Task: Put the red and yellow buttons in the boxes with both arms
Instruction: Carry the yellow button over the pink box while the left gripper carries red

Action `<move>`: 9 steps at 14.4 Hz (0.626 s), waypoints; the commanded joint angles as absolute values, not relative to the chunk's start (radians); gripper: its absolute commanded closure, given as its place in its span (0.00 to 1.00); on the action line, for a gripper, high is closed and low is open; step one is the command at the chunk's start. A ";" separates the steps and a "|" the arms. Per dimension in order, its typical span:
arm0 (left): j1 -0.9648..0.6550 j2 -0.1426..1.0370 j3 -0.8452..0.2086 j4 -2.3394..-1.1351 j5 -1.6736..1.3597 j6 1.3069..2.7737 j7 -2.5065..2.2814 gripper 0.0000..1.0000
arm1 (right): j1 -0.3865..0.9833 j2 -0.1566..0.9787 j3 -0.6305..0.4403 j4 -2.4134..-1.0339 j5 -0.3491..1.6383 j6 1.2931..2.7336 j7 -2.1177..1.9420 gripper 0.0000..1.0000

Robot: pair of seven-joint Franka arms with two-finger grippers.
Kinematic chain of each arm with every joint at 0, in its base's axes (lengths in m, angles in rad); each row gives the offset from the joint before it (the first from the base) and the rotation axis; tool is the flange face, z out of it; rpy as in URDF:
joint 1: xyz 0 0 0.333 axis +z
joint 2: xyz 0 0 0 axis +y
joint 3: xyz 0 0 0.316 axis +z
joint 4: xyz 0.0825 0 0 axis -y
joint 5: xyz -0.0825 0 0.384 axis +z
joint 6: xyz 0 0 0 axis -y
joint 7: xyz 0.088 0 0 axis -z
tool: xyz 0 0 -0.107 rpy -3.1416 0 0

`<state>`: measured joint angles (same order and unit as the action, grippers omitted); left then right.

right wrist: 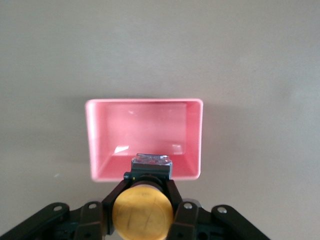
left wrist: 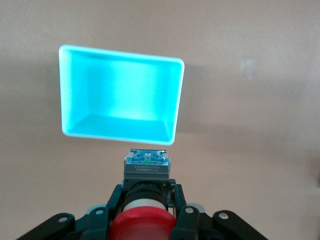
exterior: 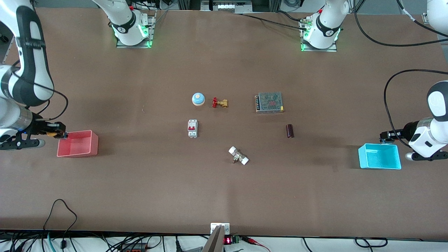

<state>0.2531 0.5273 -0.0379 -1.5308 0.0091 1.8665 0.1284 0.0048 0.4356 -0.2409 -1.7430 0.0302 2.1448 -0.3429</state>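
Observation:
My left gripper (exterior: pixel 385 137) is shut on the red button (left wrist: pixel 143 226), held in the air at the edge of the cyan box (exterior: pixel 379 156) at the left arm's end of the table. In the left wrist view the cyan box (left wrist: pixel 120 92) looks empty. My right gripper (exterior: pixel 62 134) is shut on the yellow button (exterior: pixel 52 133), held at the rim of the pink-red box (exterior: pixel 77 143) at the right arm's end. In the right wrist view the yellow cap (right wrist: pixel 143 213) sits between the fingers, its base over the pink box's (right wrist: pixel 144 137) wall.
In the table's middle lie a blue dome bell (exterior: pixel 198 99), a brass valve with a red handle (exterior: pixel 219 103), a white breaker switch (exterior: pixel 192 128), a grey metal power supply (exterior: pixel 268 102), a dark cylinder (exterior: pixel 289 131) and a white-ended fitting (exterior: pixel 238 155).

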 commanded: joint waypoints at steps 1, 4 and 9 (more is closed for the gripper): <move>0.282 0.662 -0.044 -1.364 0.026 1.844 0.190 0.80 | -0.002 0.538 -0.233 -1.683 0.110 2.187 -0.370 0.95; 0.287 0.715 -0.044 -1.301 0.025 1.844 0.209 0.80 | 0.002 0.586 -0.230 -1.683 0.140 2.247 -0.368 0.95; 0.288 0.802 -0.044 -1.233 0.023 1.870 0.224 0.80 | 0.003 0.624 -0.225 -1.687 0.176 2.266 -0.368 0.93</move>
<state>0.2838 0.7450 -0.0385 -1.3038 0.0103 1.8704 0.1909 0.0063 0.6029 -0.2295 -1.7067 0.1504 2.2664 -0.3489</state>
